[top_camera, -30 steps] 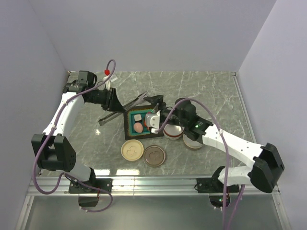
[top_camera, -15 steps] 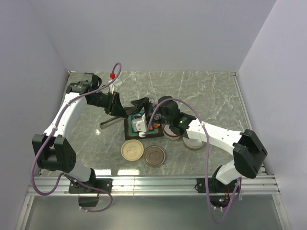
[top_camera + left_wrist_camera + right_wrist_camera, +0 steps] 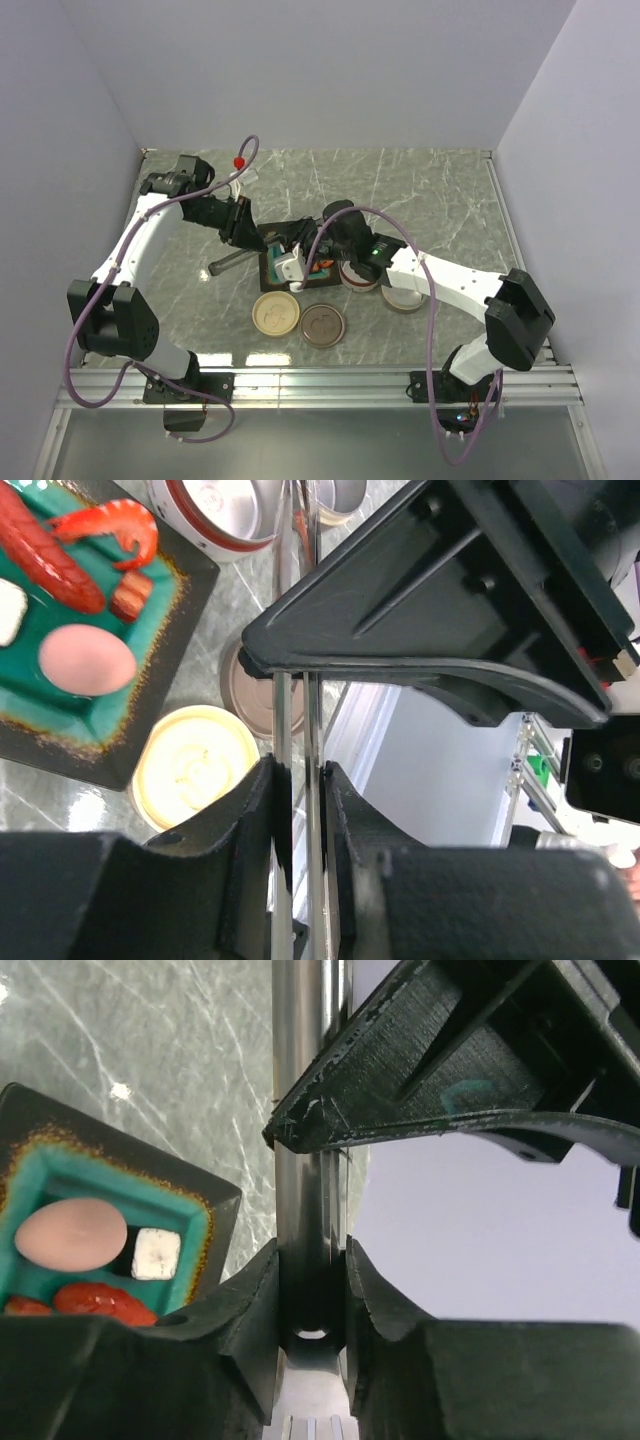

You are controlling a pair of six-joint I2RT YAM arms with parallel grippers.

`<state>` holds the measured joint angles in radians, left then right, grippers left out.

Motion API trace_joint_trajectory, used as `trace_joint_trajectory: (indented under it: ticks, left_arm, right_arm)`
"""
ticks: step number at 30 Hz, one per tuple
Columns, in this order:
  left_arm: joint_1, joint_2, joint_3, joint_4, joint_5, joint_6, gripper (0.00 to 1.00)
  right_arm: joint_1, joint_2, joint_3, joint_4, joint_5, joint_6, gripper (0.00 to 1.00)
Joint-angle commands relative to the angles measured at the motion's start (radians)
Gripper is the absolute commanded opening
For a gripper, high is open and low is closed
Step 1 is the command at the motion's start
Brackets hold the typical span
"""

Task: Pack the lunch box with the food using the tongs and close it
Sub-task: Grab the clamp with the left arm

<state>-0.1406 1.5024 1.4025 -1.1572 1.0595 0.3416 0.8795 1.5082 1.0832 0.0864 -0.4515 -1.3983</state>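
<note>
Holding tongs (image 3: 283, 720) | left claw (image 3: 298, 778) clamped on both arms | right claw (image 3: 312, 1260) clamped on tongs too | egg (image 3: 87, 660), sausage (image 3: 45, 555), shrimp (image 3: 110, 525) in tray (image 3: 70, 755) on desk (image 3: 420, 190)

Table (image 3: 430, 200): grey-green marbled top with pale veins, showing faint glints of light. Back wall (image 3: 320, 70), left wall (image 3: 50, 150) and right wall (image 3: 585, 150): plain pale lavender panels standing at the table's edges. Metal rail (image 3: 330, 378) runs along the near edge. Lighting even, shadows soft.
</note>
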Motion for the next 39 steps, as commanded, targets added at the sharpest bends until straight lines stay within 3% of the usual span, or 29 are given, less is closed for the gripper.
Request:
trace_joint_trajectory:
  ticks: [1,2,6,13,17,31,39]
  left_arm:
    - [-0.014,-0.011,0.033,-0.041,0.036,0.053,0.24]
    - [-0.019,-0.014,0.032,-0.039,0.033,0.056,0.25]
    - [-0.031,-0.033,0.018,-0.027,0.002,0.057,0.28]
    - [-0.050,-0.050,0.015,-0.015,-0.065,0.056,0.48]
    - [-0.062,-0.056,0.007,0.004,-0.098,0.045,0.54]
    - [-0.120,-0.076,-0.016,0.082,-0.196,-0.003,0.42]
    - [-0.132,-0.077,-0.033,0.102,-0.204,-0.033,0.22]
  right_arm:
    - [0.006,0.003,0.081,-0.042,0.014,-0.019,0.26]
    - [0.006,0.003,0.089,-0.062,0.014,-0.004,0.14]
    - [0.006,-0.002,0.107,-0.077,0.020,0.018,0.00]
    - [0.007,0.000,0.147,-0.103,0.060,0.077,0.00]
    - [0.007,-0.008,0.144,-0.112,0.047,0.075,0.00]
    - [0.009,-0.014,0.144,-0.171,0.042,0.062,0.00]
    - [0.009,-0.020,0.136,-0.175,0.043,0.050,0.00]
